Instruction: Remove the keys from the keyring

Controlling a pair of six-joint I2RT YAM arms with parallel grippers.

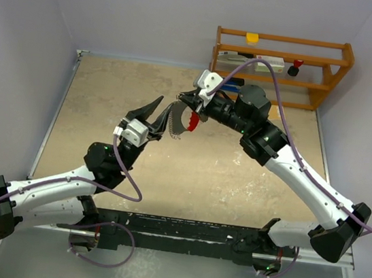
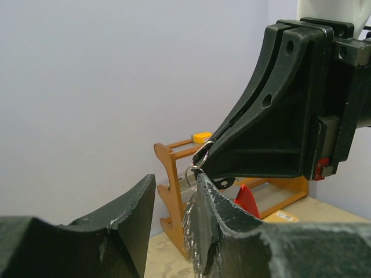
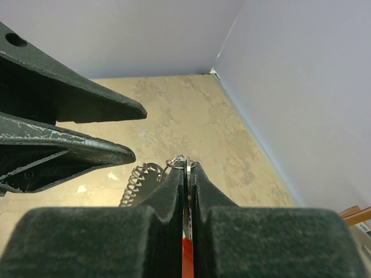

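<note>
Mid-air above the mottled tan bench (image 1: 108, 101), near the centre of the overhead view, the black two-finger right end effector (image 3: 186, 168) has its fingers pressed together on the keyring (image 1: 193, 121), a red crescent strip joined to a silvery ridged coil. In the right wrist view the red strip runs down between the fingers and the coil hangs to their lower left. A small thin wire ring (image 2: 200, 155) pokes out at those fingertips. The black left end effector (image 2: 175, 180) faces it with fingers spread and nothing between them, one finger just beside the coil. The small dark-headed silver keys cannot be made out for certain. The step in hand looks like lining up to take hold of a key, with none freed yet. The next move likely calls for closing the left fingers on one key by the wire ring, then working it round and off against the right's firm pinch
</note>
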